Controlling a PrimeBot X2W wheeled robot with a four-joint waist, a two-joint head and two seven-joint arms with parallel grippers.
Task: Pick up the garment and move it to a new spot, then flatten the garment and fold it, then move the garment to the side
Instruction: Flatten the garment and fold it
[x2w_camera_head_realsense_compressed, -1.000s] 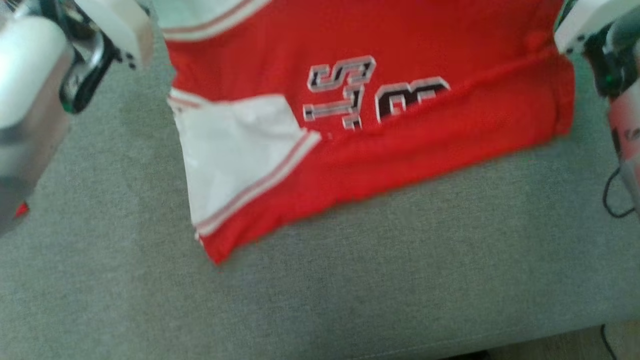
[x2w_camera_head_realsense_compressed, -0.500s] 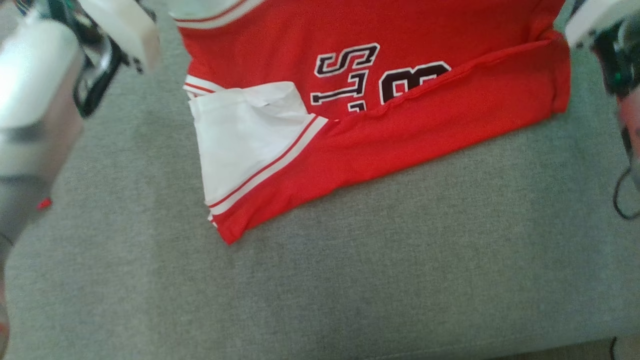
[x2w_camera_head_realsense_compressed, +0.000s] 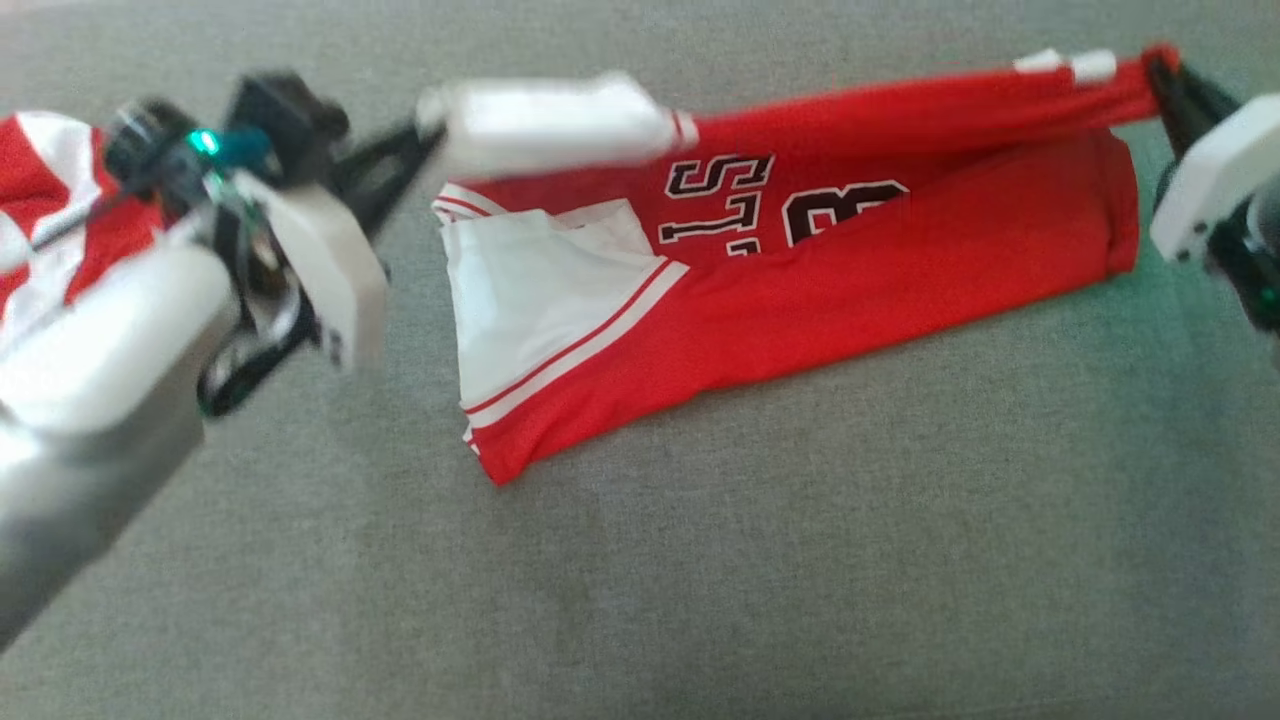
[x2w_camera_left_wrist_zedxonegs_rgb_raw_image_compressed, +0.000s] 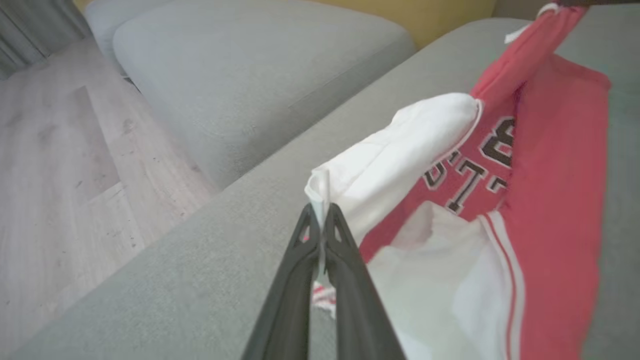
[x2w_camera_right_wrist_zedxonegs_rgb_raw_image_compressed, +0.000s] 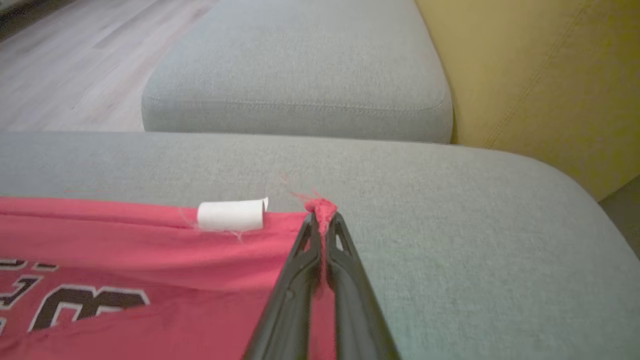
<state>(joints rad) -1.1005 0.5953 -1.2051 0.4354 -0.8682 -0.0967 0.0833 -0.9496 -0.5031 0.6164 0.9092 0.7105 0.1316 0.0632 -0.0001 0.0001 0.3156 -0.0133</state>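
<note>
- Your left gripper (x2w_camera_left_wrist_zedxonegs_rgb_raw_image_compressed: 320, 212) is pinched tight on a white edge of the red jersey (x2w_camera_head_realsense_compressed: 880, 270).
- Your right gripper (x2w_camera_right_wrist_zedxonegs_rgb_raw_image_compressed: 323, 216) is clamped on the jersey's red corner, just beside a white tag (x2w_camera_right_wrist_zedxonegs_rgb_raw_image_compressed: 231, 215).
- The jersey's top edge hangs stretched between both grippers, while its lower part lies on the grey cushion (x2w_camera_head_realsense_compressed: 700, 580).

Home living room: grey fabric sofa cushions (x2w_camera_right_wrist_zedxonegs_rgb_raw_image_compressed: 300, 75), pale wooden floor (x2w_camera_left_wrist_zedxonegs_rgb_raw_image_compressed: 50, 175).

Sofa (x2w_camera_head_realsense_compressed: 800, 580) nr side free, garment (x2w_camera_head_realsense_compressed: 850, 280) beyond
</note>
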